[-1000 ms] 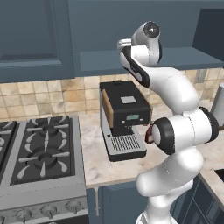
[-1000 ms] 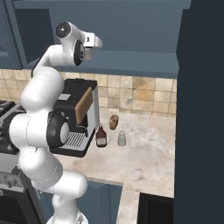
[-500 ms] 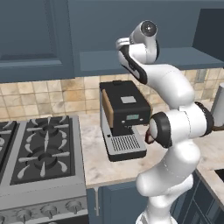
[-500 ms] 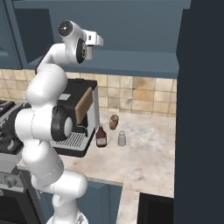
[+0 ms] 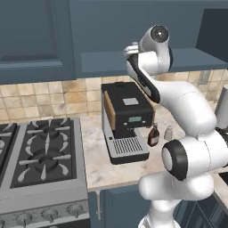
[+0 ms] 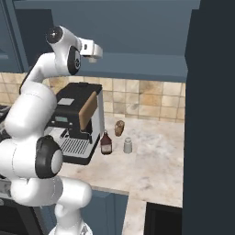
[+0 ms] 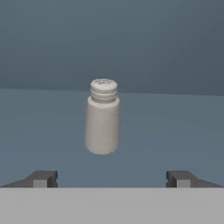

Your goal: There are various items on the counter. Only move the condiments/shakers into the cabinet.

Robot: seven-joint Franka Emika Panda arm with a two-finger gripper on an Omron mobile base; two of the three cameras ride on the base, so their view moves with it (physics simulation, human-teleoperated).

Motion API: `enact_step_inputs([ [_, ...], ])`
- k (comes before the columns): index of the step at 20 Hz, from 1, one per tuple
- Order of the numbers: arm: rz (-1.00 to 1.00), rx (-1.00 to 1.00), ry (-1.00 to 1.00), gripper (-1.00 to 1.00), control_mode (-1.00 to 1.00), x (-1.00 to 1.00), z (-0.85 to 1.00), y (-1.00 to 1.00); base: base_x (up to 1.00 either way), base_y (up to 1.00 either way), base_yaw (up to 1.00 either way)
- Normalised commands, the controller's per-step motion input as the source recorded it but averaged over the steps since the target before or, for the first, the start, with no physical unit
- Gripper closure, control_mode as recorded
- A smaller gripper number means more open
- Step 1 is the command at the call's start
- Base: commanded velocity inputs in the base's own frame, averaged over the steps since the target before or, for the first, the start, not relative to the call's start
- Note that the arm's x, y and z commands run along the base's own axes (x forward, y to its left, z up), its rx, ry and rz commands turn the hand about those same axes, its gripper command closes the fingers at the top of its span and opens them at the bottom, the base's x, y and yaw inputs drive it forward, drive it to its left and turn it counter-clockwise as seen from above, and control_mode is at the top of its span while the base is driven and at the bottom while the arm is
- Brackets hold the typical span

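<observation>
- Desk: beige marbled stone, smooth, with a soft sheen.
- Wall tiles: tan, mottled, stone-like, with pale grout lines.
- Cabinet: dark blue-grey panels and shelf floor, painted look, matt and even.
- Coffee machine: black matt casing, wood-toned brown side panel, silvery metal drip tray with a fine ribbed grille.
- Shaker on the cabinet shelf: pale grey-white, smooth matt body, ridged cap.
- Shaker on the desk: same pale matt finish.
- Bottle: dark brown-red, glass-like, faintly glossy.
- Stove: grey metal-looking top, pale grey burner grates over black plates.
- Tool: finger tips dark grey, matt.
</observation>
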Motion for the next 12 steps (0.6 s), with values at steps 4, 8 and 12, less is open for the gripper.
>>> enact_step_inputs([
  [4,-0.12,0.00,0.01,-1.00,-1.00,-1.00,-0.33,-0.23,0.00,0.00,0.00],
  [8,-0.13,0.05,0.10,-1.00,-1.00,-1.00,-0.21,-0.51,0.00,0.00,0.00],
  [12,-0.11,0.13,0.28,-1.00,-1.00,-0.83,-0.20,-0.80,0.00,0.00,0.00],
])
